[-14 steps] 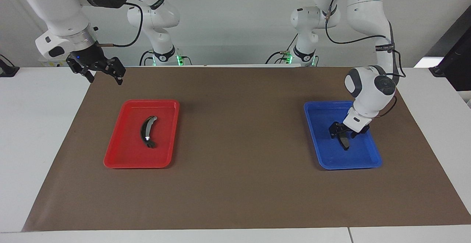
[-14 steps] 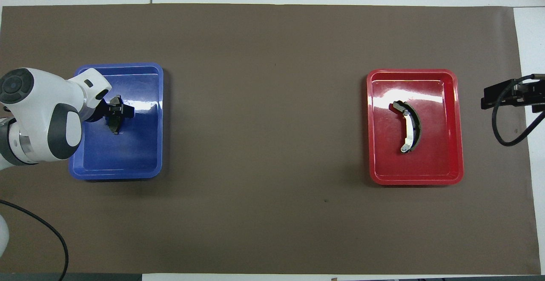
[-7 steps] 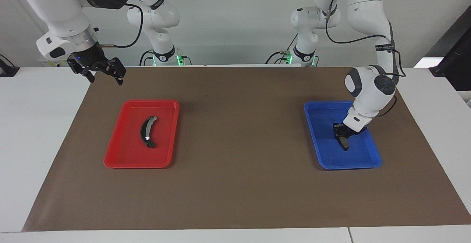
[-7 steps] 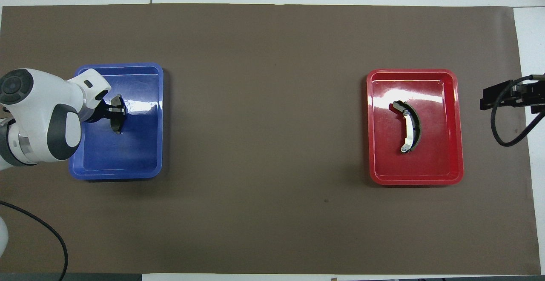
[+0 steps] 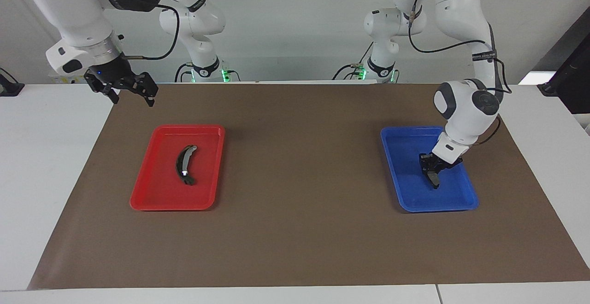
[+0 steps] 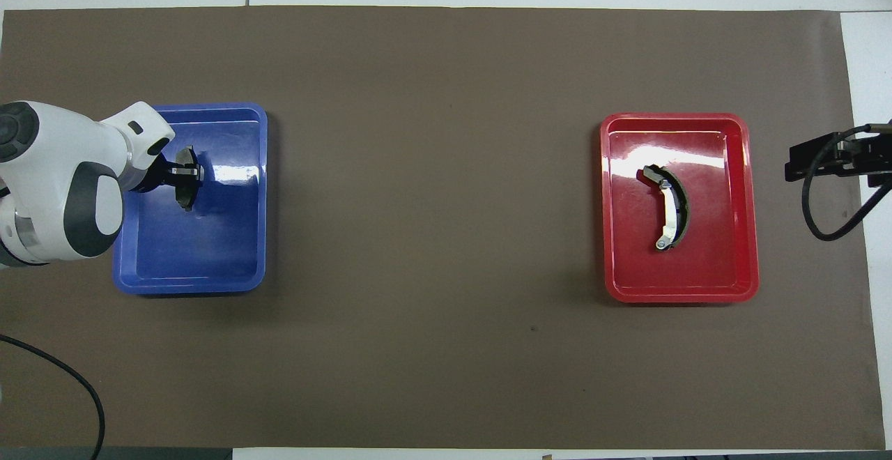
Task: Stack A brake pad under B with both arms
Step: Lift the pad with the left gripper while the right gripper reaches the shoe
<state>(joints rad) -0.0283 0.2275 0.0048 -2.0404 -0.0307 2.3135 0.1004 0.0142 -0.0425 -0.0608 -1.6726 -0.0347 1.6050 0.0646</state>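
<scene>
I have the left gripper [image 5: 432, 171] down inside the blue tray [image 5: 405, 202], its jaws closed on pad A [image 5: 433, 178]. In the facing view the pad hangs from the fingertips, tilted, pointing toward 5 o'clock; I cannot tell whether its low end touches the tray floor. In the overhead view the left gripper [image 6: 187, 175] sits at about 10 o'clock from the centre of the blue tray [image 6: 209, 286], with pad A [image 6: 187, 192] a short dark piece running from 12 to 6 o'clock across the fingers.

Piece B [image 5: 185, 165] lies flat in the red tray [image 5: 152, 202] at the right arm's end of the table. In the facing view its silvery end points to 1 o'clock and the white spot sits partway along it. In the overhead view B [image 6: 670, 208] lies near the middle of the red tray [image 6: 746, 286], bowed toward 3 o'clock.

My right gripper [image 5: 131, 91] waits up in the air, at 11 o'clock from the red tray in the facing view, over the edge of the brown mat [image 5: 295, 239]. Its jaws stand apart and hold nothing. In the overhead view the right gripper [image 6: 812, 162] shows at 3 o'clock from the red tray, well apart from B.

The two trays are well apart on the mat [image 6: 432, 348].
</scene>
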